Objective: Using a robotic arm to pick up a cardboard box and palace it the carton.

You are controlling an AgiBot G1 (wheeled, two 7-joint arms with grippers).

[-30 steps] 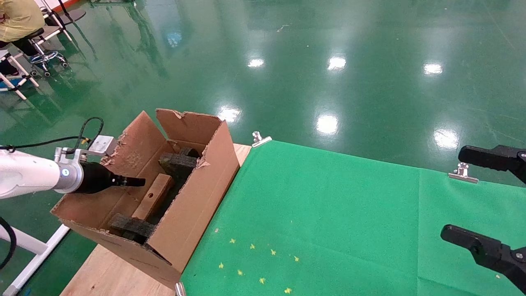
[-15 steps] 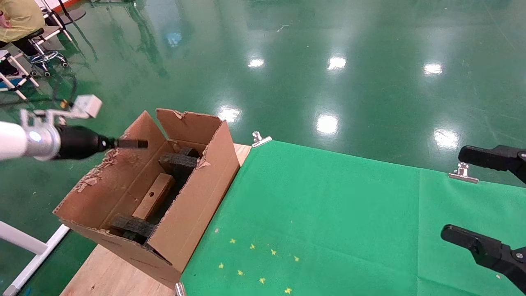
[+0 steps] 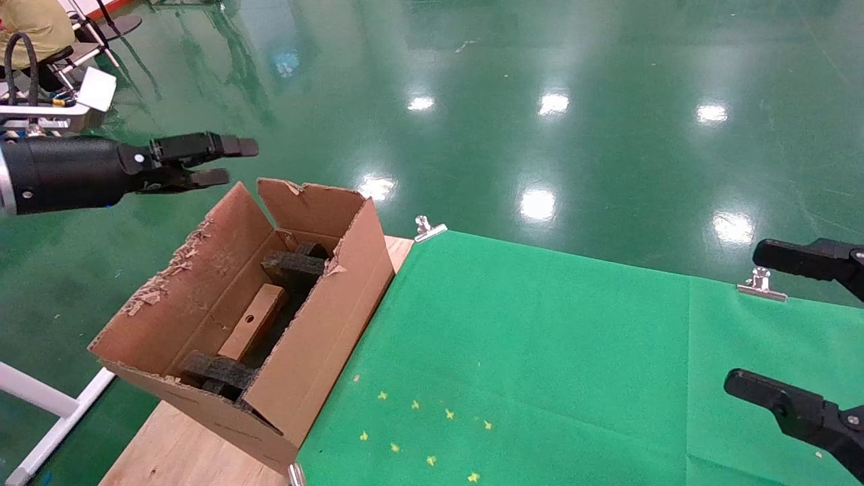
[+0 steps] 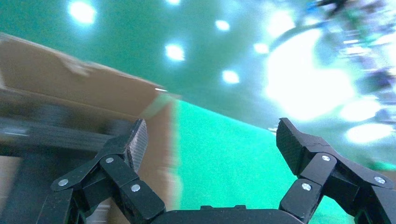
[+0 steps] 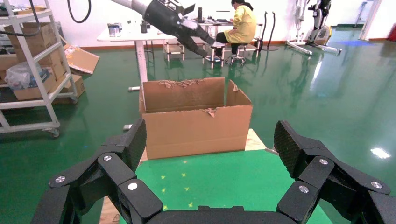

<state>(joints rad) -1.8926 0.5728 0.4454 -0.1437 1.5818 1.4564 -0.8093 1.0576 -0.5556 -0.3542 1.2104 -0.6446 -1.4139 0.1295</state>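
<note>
**Small box sits in the carton, left claw spread wide above it**

Nearest, at the right edge of the head view, the right gripper [image 3: 793,324] hangs over the green cloth-covered table [image 3: 540,351], its black linkage fingers [image 5: 289,147] spread apart and holding nothing. Scattered across the cloth near the bottom centre are little yellow star marks [image 3: 418,432].

Left of the cloth, in the lower left of the frame, the large brown corrugated carton with ragged torn flaps [image 3: 317,331] stands on a bare wooden board [image 3: 169,452]. Down inside it lies the small brown rectangular cardboard box with a round hole in its face [image 3: 253,322], resting between two black foam blocks [image 3: 293,264], one at each end.

Above the carton's far corner, in the upper left, the robotic arm's black-bodied left gripper [image 3: 216,162] hangs clear of the flaps, fingers released and empty, apart from the box below. A grey square module [image 3: 98,89] rides above its wrist.

Farther back, silver clips [image 3: 427,228] pinch the cloth's far edge, and beyond lies the glossy green floor [image 3: 540,81], with a seated person in yellow [image 3: 34,23] at the top left corner.
</note>
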